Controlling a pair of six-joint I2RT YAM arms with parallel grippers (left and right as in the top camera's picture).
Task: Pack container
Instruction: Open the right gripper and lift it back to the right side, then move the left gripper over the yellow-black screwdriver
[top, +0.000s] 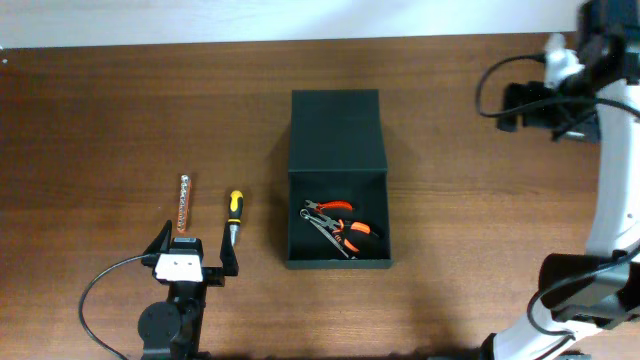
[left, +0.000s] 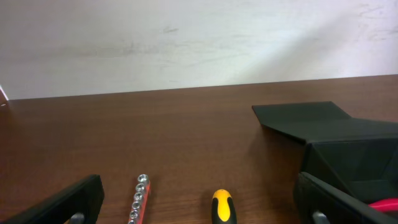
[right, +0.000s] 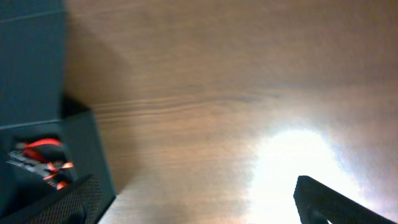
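Observation:
The black container (top: 338, 150) sits open at the table's middle with its flap lid folded back; orange-handled pliers (top: 340, 228) lie inside it. It also shows in the left wrist view (left: 348, 149) and the right wrist view (right: 37, 106). A yellow-and-black screwdriver (top: 232, 215) and a red socket rail (top: 184, 203) lie left of the box, just ahead of my left gripper (top: 196, 248), which is open and empty. In the left wrist view the screwdriver (left: 222, 207) and the rail (left: 139, 199) lie between the fingers (left: 205, 208). My right gripper (top: 520, 108) is high at the far right, open and empty.
The brown wooden table (top: 120, 120) ends at a white wall along the back. A black cable (top: 100, 290) loops by the left arm's base. A bright glare patch (right: 298, 162) lies on the wood in the right wrist view.

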